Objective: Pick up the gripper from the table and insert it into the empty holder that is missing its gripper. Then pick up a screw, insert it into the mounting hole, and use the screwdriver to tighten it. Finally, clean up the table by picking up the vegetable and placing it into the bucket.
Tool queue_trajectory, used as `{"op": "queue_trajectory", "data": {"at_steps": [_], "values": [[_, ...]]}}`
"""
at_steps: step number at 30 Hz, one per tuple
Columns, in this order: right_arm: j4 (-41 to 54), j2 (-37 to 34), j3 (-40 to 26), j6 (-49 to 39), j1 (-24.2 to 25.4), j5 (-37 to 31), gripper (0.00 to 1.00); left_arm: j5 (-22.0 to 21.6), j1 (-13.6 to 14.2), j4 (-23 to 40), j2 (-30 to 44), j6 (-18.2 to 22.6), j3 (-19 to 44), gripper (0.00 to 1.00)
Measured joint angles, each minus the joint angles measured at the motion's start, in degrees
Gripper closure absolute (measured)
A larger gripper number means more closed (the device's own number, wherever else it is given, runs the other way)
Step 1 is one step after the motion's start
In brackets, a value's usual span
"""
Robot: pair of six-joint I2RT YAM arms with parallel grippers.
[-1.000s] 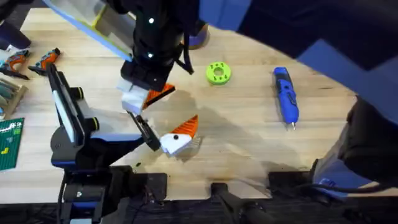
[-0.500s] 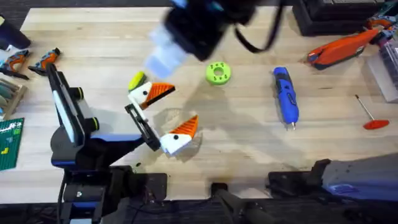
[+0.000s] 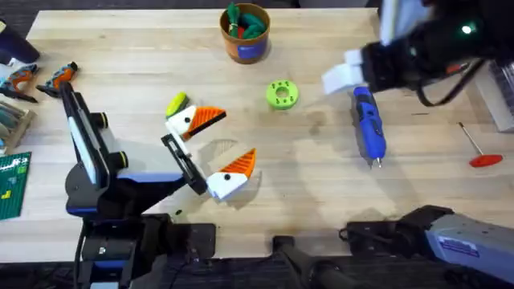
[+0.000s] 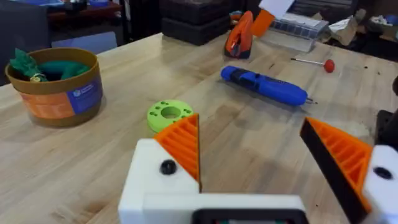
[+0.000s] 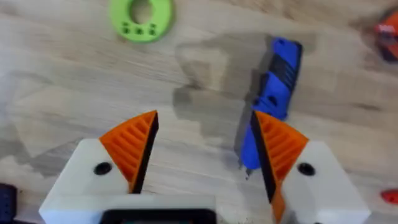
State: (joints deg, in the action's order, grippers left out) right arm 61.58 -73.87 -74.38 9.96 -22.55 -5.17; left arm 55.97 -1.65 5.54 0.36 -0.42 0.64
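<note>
R gripper: fingers spread wide, nothing between the orange pads; hovers above the table on the right side, over the far end of the screwdriver
Target vs R gripper: in the right wrist view the blue body sits right by one open finger, partly hidden behind its pad, not centred in the gap, so I judge a small sideways shift is needed before closing
Screwdriver axis: lies flat, long axis running far-to-near, metal bit pointing to the near edge; a grasp should close across the body, not along it
Nearer arm: right, clearly; left arm is well apart on the other side
L gripper: also open & empty, parked well above the table at centre-left, orange wedges on white blocks
Vegetable: yellow-green, touching the far finger of the L gripper or clear of it; cannot tell which; not yet in the bucket
Bucket: far centre, upright, green items already inside
Green disc: between bucket & screwdriver, clear of the grasp path
Red-handled rod: far right, well apart from the screwdriver
Step, my read: going for the screwdriver; veg cleanup still to do
</note>
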Motion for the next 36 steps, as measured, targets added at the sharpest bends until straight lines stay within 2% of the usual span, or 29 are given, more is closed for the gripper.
{"op": "queue_trajectory", "data": {"at_steps": [7,15,20,28,29,33,34,35,36], "values": [[1.08,1.07,4.63,0.77,9.82,0.0,0.115,0.02,0.0,0.0,0.0,0.02,0.0,0.015],[1.1,1.1,4.88,0.77,18.09,0.0,0.115,0.02,0.0,0.02,0.0,0.02,0.0,0.015],[1.1,1.1,4.88,0.77,19.86,-0.02,0.112,0.02,0.0,0.0,0.0,0.02,0.0,0.016],[1.1,1.1,4.88,0.77,20.12,0.0,0.112,-0.02,0.0,0.0,0.0,0.01,0.0,0.024],[1.12,1.1,4.88,0.77,20.12,0.0,0.112,-0.06,0.0,-0.04,0.0,-0.08,0.0,0.119],[1.64,1.1,4.88,0.77,20.12,0.0,0.112,-0.77,0.0,-0.17,0.0,0.02,0.0,0.791],[1.71,1.1,4.88,0.77,20.12,0.0,0.112,-0.89,0.0,-0.17,0.0,0.02,0.0,0.921],[1.73,1.1,4.88,0.77,20.12,0.0,0.112,-1.03,0.0,-0.17,0.0,0.32,0.0,0.98],[1.77,1.1,4.88,0.77,20.14,0.0,0.112,-1.16,0.0,-0.18,0.0,0.37,0.0,0.992]]}}
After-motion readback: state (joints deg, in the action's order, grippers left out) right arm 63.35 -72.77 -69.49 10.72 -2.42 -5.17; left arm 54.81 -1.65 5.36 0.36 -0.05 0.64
